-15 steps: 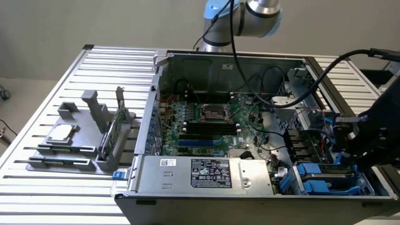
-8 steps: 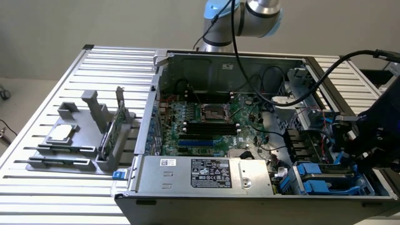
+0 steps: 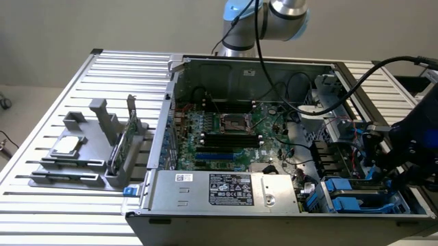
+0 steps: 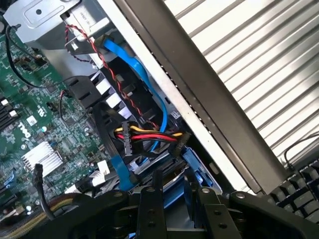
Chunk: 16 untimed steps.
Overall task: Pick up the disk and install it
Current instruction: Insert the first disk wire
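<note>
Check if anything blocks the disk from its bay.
Likely yes: a red-yellow-black cable bundle with its black connector lies just ahead of the disk, with a blue flat cable running alongside.

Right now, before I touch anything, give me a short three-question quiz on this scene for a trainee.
1. True or false: the green card stands upright in the grey fixture, outside the case.
2. Fill in: the chip lies at the exterior view's ____.
3. Multiple choice: the gripper hangs over A) the fixture, B) the case's near corner at the exterior view's right, C) the chip.
Key: 1 true; 2 left; 3 B.
</note>
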### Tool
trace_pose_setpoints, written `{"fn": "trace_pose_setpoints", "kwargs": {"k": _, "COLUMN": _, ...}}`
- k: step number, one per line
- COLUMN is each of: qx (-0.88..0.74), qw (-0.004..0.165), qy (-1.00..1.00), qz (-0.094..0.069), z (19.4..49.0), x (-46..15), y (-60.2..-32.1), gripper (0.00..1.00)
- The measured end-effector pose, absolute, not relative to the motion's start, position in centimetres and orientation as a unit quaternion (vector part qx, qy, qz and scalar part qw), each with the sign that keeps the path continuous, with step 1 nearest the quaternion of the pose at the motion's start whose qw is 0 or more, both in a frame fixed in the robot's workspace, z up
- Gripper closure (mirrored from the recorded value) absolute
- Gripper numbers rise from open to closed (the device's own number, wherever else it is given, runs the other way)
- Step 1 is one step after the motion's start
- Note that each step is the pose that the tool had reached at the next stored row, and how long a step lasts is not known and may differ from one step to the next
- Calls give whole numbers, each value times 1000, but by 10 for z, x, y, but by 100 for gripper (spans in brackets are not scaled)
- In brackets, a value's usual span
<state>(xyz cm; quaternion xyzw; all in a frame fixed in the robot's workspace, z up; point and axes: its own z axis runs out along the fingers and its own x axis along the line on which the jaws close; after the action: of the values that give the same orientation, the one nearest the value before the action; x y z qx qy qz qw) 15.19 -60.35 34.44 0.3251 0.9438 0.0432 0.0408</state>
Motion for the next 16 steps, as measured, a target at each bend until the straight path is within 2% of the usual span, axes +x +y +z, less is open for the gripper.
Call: {"fn": "trace_pose_setpoints", "kwargs": {"k": 16, "qx": 383, "qw": 33, "qy": 920, "qz": 71, "z": 346, "x": 152, "y": -604, "gripper": 69}}
